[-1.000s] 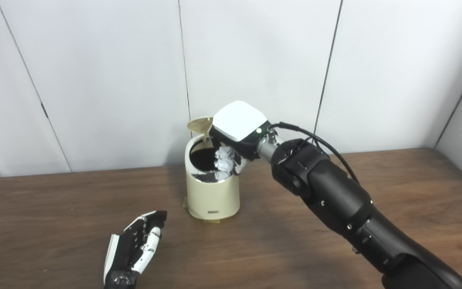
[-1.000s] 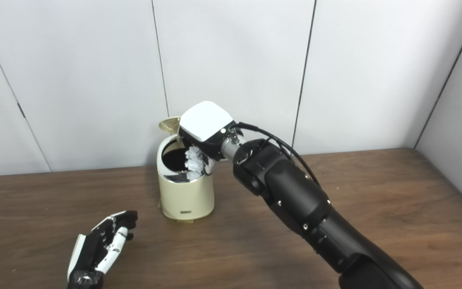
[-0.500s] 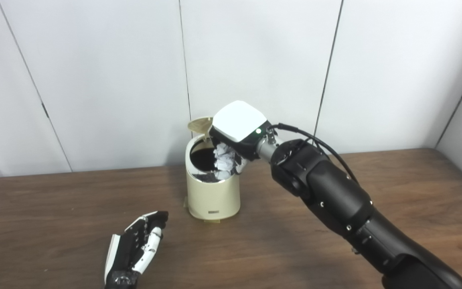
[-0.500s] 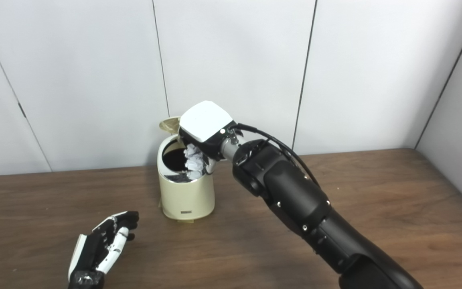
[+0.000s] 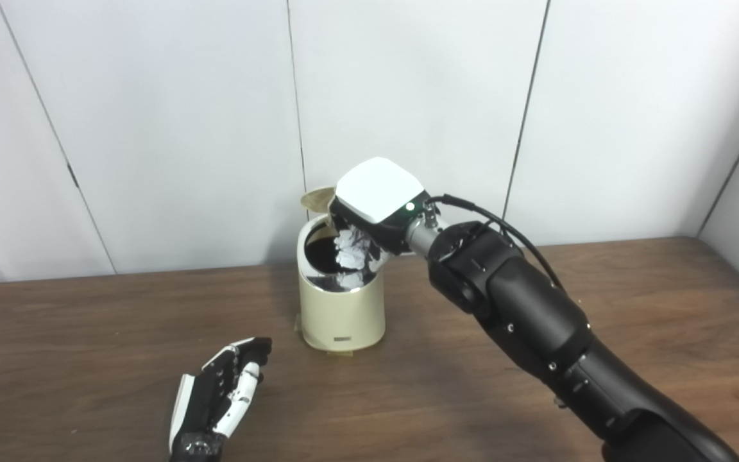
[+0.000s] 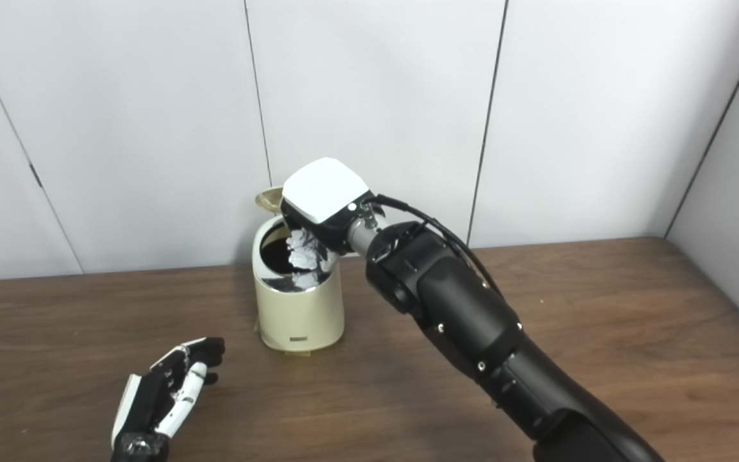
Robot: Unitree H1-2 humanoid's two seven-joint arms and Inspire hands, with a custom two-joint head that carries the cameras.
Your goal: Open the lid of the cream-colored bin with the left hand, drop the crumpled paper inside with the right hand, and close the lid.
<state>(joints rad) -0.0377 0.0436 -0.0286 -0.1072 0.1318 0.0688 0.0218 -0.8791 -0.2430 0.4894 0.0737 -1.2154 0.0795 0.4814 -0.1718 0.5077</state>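
Two robot hands divide the work: the right robot hand [image 5: 369,221] pinches the crumpled white paper ball [image 5: 351,250] directly over the dark mouth of the cream-coloured cylindrical bin [image 5: 341,301], so a release should drop it inside. Behind it, the round cream lid [image 5: 317,199] stands tipped up, leaving the mouth clear. Nearer the wooden counter's [image 5: 87,333] front edge, the left robot hand [image 5: 215,401] waits, fingers loosely spread and holding nothing, probably placed to close the lid afterwards.

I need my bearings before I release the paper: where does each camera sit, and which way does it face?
Left eye view: on the head, looking down at the cream-colored bin on the table; both arms show.
Right eye view: beside it, same aim; bin sits further left in frame.
Shared: left robot hand resting near the table, right robot hand holding crumpled paper over the opening, lid up.
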